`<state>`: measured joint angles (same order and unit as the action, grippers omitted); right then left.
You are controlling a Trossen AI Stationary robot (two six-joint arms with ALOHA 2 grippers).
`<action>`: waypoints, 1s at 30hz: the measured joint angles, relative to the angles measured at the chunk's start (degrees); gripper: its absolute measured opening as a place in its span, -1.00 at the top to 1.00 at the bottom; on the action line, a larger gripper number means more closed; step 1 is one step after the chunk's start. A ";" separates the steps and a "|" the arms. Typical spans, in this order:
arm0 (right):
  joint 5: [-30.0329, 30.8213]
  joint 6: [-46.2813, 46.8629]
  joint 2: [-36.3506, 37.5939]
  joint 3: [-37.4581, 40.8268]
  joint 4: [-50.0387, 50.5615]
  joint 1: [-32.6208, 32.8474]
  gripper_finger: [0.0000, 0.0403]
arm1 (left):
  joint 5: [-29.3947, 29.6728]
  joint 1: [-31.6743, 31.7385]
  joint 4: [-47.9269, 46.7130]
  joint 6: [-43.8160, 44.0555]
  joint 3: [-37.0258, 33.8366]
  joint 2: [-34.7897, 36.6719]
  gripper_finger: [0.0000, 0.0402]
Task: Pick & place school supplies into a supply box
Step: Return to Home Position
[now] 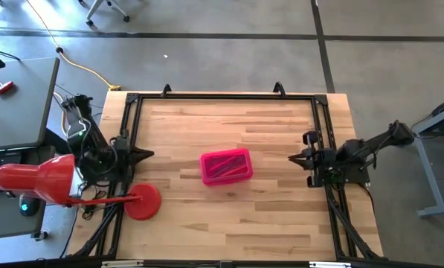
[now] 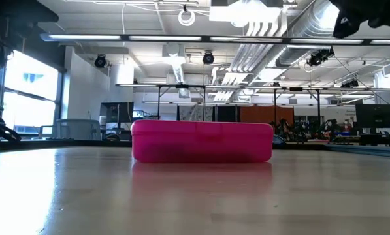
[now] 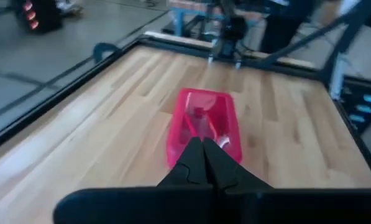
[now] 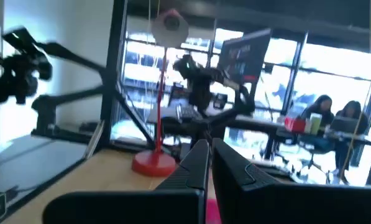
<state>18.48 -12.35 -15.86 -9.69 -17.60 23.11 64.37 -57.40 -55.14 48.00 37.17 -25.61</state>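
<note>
The pink translucent supply box point(image 1: 225, 166) lies flat on its base mid-table with its lid down; it also shows in the low view point(image 2: 201, 141) and the left wrist view point(image 3: 204, 121). Thin dark pens and pencils point(image 1: 223, 164) show dimly through the lid, inside the box. My left gripper point(image 1: 149, 155) is shut and hovers near the table's left edge, pointing at the box point(image 3: 202, 142). My right gripper point(image 1: 292, 158) is shut near the right edge, facing the box point(image 4: 207, 148). Neither touches anything.
A red round disc point(image 1: 142, 201) sits on the table's near left part, the base of a red stand point(image 4: 153, 163). A black frame point(image 1: 222, 97) runs along the table's edges. Bare wood lies all around the box. People sit at a desk far behind point(image 4: 334, 118).
</note>
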 joint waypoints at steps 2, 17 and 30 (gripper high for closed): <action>-1.96 -0.45 1.66 2.79 -3.22 -0.95 1.00 | -0.71 -0.01 1.26 -5.42 -1.56 5.08 0.94; -8.29 1.90 8.21 9.07 -1.88 -9.10 1.00 | -2.17 -0.03 18.49 -22.36 -11.18 23.97 0.92; -2.74 7.04 8.29 9.14 2.92 -13.88 1.00 | -5.16 2.93 61.89 -47.44 -33.92 24.35 0.95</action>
<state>15.74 -5.31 -7.57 -0.56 -14.68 9.23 59.22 -54.47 6.75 0.55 3.25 -1.26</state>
